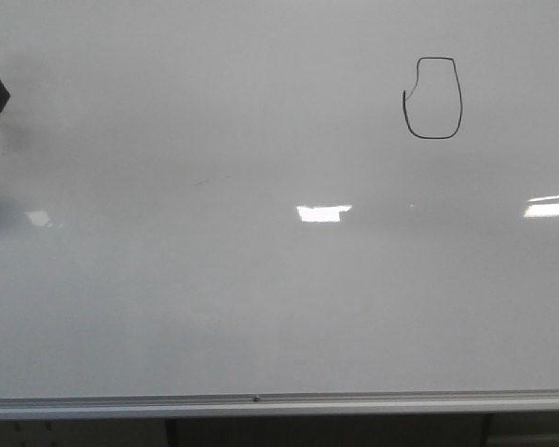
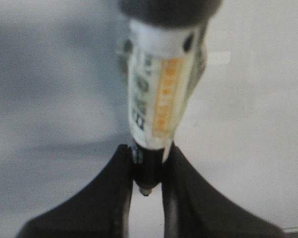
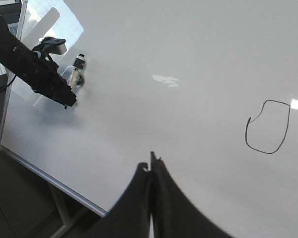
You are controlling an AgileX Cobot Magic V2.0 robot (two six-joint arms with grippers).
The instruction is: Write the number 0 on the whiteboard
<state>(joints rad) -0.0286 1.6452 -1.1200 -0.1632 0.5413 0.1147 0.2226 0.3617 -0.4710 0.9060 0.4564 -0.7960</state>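
With the number 0 drawn far right on the whiteboard, left tool clenched on a marker, right tool closed empty: risk of smudging through any stray marker contact.

One whiteboard, with one silver rail along its lower edge. One hand-drawn number 0 on the board surface; no second mark of that kind is visible. One marker, white-bodied with an orange label. Two grippers: the left gripper, with two dark fingers closed on the marker, and the right gripper, with two dark fingers pressed together and nothing between them. Three bright light reflections on the board in the front view.
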